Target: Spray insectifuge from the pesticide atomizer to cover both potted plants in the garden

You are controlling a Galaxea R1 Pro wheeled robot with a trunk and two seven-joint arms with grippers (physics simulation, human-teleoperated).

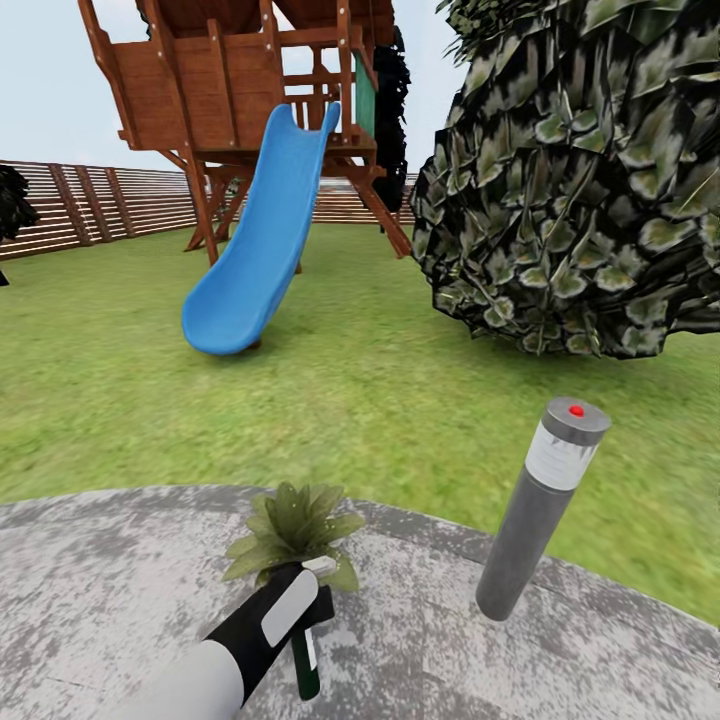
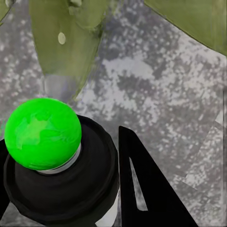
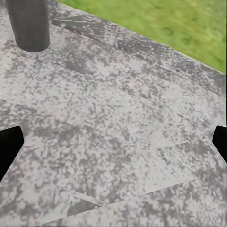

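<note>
Mottled grey paving runs under my left arm, which reaches forward from the lower left of the head view. My left gripper is clamped around the spray bottle, whose dark body hangs down below the fingers while its whitish head points at the potted plant just ahead, at the patio's edge. From the left wrist camera I see the bottle's black top with a bright green dot close up, and broad green leaves right in front of it. Further right stands a grey bollard lamp with a red dot on top. My right gripper hangs over bare paving, its fingertips spread wide apart and holding nothing, the lamp's dark base near.
</note>
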